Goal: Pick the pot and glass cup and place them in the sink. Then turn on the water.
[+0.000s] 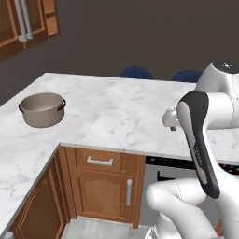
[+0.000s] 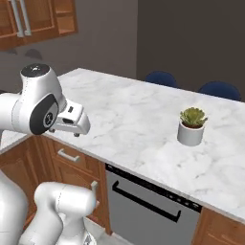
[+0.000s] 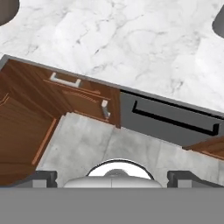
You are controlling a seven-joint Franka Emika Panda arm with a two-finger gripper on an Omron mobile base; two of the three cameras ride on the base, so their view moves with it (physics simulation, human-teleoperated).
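Pot [image 1: 42, 109]: upright on the white marble counter [image 1: 112, 116], left of my arm, nothing between us. My gripper [image 3: 112, 177] hangs above the counter's edge, jaws wide apart, empty. Potted plant [image 2: 192, 126] stands well right; dishwasher [image 2: 148, 206] below.

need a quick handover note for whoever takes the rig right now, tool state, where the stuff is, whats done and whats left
Tool: open, holding nothing, raised over the front edge of the marble counter.
Pot: upright on the counter, off to the arm's left, untouched.
Glass cup and sink: not located from here. A potted plant stands on the counter to the right.
Done: nothing yet.
Left: pick the pot, then the cup, place both in the sink, turn on the water.
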